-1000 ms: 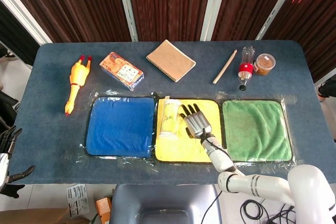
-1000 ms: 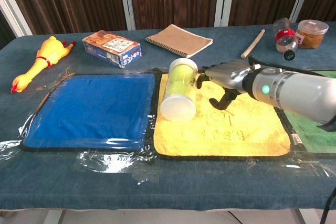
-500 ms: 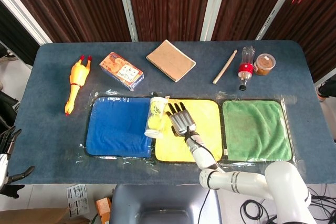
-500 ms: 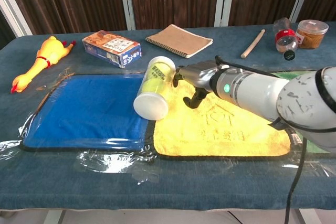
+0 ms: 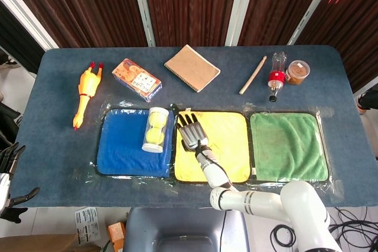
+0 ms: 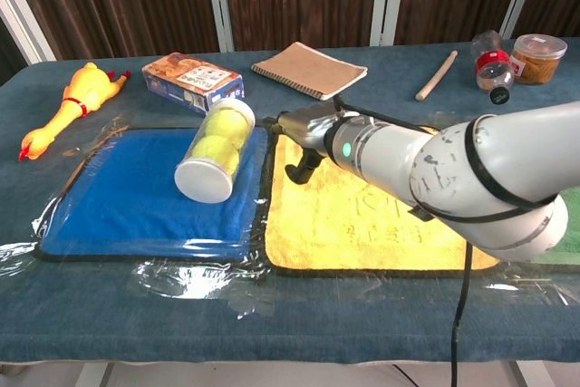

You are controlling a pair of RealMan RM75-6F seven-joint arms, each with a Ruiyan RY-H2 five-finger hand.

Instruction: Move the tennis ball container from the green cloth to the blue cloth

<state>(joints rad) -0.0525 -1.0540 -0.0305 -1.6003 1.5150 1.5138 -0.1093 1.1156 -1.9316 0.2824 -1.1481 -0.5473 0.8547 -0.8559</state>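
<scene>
The tennis ball container is a clear tube with yellow balls inside and a white cap. It lies on its side on the right part of the blue cloth. My right hand hovers flat over the left edge of the yellow cloth, fingers spread, just right of the tube and not touching it. The green cloth at the right is bare. My left hand shows at the left edge of the head view.
At the back of the table lie a rubber chicken, a snack box, a notebook, a wooden stick, a bottle and a jar. Clear plastic film edges the cloths.
The container rolled left from the yellow cloth onto the blue cloth. My right hand followed it leftward to the yellow cloth's left edge.
</scene>
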